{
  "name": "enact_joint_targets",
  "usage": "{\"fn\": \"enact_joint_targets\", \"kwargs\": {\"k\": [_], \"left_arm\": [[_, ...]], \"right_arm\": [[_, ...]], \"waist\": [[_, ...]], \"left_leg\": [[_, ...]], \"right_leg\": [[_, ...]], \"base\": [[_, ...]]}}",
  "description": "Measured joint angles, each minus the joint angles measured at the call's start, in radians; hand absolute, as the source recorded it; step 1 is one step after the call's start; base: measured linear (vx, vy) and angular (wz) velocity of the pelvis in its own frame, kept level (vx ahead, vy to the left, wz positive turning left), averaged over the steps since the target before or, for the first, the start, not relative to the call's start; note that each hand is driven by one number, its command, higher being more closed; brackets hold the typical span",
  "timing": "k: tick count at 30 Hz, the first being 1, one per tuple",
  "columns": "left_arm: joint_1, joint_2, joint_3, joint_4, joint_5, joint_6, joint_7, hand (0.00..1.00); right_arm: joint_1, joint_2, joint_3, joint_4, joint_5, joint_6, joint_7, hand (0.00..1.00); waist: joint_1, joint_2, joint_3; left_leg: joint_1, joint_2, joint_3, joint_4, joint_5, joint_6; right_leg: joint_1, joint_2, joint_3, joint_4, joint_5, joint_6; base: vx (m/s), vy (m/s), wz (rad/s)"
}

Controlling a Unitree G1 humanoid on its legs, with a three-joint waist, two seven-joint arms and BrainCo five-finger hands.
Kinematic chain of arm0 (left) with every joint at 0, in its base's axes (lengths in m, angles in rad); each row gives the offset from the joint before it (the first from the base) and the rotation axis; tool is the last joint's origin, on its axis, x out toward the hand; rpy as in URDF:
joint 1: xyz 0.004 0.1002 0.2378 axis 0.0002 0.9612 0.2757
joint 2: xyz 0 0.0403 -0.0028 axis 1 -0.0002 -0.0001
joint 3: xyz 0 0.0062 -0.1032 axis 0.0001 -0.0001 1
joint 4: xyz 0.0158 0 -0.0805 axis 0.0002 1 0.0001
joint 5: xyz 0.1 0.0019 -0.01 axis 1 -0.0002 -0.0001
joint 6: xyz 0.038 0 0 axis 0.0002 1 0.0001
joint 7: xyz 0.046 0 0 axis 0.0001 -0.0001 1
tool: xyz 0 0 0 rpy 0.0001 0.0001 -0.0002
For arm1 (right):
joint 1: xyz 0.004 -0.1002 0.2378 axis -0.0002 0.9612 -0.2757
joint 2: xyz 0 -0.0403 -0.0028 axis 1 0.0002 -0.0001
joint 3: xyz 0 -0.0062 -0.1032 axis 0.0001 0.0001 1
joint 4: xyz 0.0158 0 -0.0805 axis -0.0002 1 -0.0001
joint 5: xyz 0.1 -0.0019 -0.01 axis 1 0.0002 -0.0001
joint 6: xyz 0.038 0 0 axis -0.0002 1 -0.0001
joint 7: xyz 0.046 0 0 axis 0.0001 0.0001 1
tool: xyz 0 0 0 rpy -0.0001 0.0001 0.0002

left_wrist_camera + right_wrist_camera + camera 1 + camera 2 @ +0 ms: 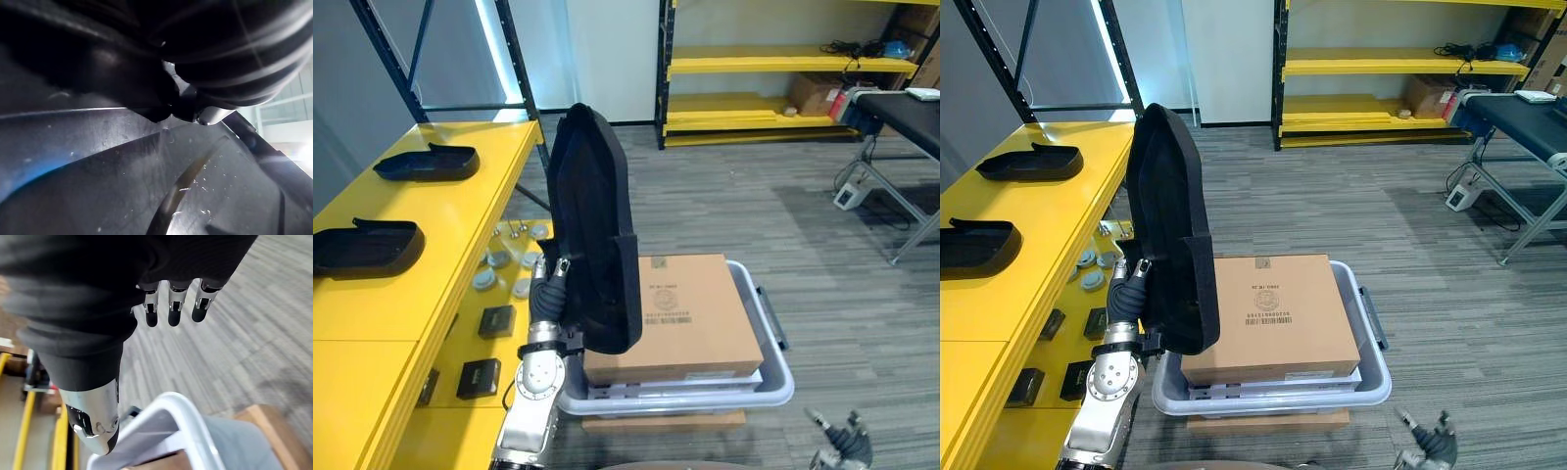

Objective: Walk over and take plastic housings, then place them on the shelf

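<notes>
While the left arm is up, you get the long yellow shelf (460, 225) down the robot's left side as the biggest item. Across the grey floor (724, 196) stands the back shelving (754, 64), also yellow, with a black table (906, 113) off to the robot's right. Just beside the yellow shelf sits a grey tote (781, 372), and a cardboard box (690, 313) lies flat on top of it, covering most of the opening. Mark the held housing (592, 225): it is a big black plastic shell, upright with its narrow end up, between the yellow shelf and the cardboard box. It is clear of the shelf, and its lower end overlaps the box's near corner in the head views. On the shelf top you have the near housing (367, 248) and the far housing (426, 162), both black, lying flat and apart from each other. The left hand (548, 284) is pressed to the held housing's lower part on the shelf side. Its wrist view gives you dark plastic from very close, but the hand is clasped on it. The right hand (837, 446) hangs low at the robot's right above the floor, fingers (173, 308) straight and relaxed, holding nothing. On the lower shelf level you see small black boxes (497, 321) and grey round parts (499, 259).
</notes>
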Motion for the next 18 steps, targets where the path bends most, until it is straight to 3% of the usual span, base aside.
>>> {"fn": "enact_joint_targets", "kwargs": {"k": [9, 13, 16, 17, 18], "left_arm": [[-0.001, 0.018, -0.044, 0.007, 0.0, 0.0, -0.004, 1.0], [-0.008, 0.015, -0.065, 0.009, -0.002, 0.0, -0.003, 1.0], [-0.052, 0.014, -0.08, 0.009, -0.006, 0.001, 0.001, 1.0], [-0.071, 0.015, -0.093, 0.009, -0.017, 0.001, 0.009, 1.0], [-0.079, 0.013, -0.105, 0.006, -0.022, 0.001, 0.013, 1.0]], "right_arm": [[-0.02, 0.031, 0.08, 0.109, -0.053, 0.015, 0.017, 0.0], [-0.051, 0.04, 0.102, 0.202, -0.075, 0.026, 0.014, 0.0], [-0.102, 0.04, 0.103, 0.243, -0.076, 0.026, 0.0, 0.0], [-0.129, 0.036, 0.101, 0.259, -0.076, 0.025, -0.009, 0.0], [-0.137, 0.031, 0.101, 0.264, -0.076, 0.026, -0.009, 0.0]], "waist": [[0.021, -0.014, 0.014], [0.052, -0.047, 0.039], [0.064, -0.059, 0.095], [0.071, -0.048, 0.107], [0.068, -0.04, 0.112]], "left_leg": [[0.021, -0.001, -0.082, 0.004, 0.007, 0.001], [-0.02, -0.001, -0.166, 0.048, 0.014, -0.008], [-0.101, -0.004, -0.229, 0.144, 0.011, -0.013], [-0.156, -0.001, -0.196, 0.198, 0.014, -0.009], [-0.168, 0.01, -0.146, 0.203, 0.003, 0.031]], "right_leg": [[0.07, 0.001, -0.077, 0.013, -0.032, -0.006], [0.098, 0.005, -0.167, 0.041, -0.063, -0.007], [0.095, 0.013, -0.234, 0.087, -0.101, -0.023], [0.082, 0.022, -0.251, 0.121, -0.133, -0.046], [0.075, 0.03, -0.251, 0.136, -0.145, -0.052]], "base": [[0.02, -0.016, 0.29], [0.02, -0.053, 0.68], [-0.06, -0.061, 0.96], [-0.12, -0.043, 1.04], [-0.18, -0.025, 0.85]]}}
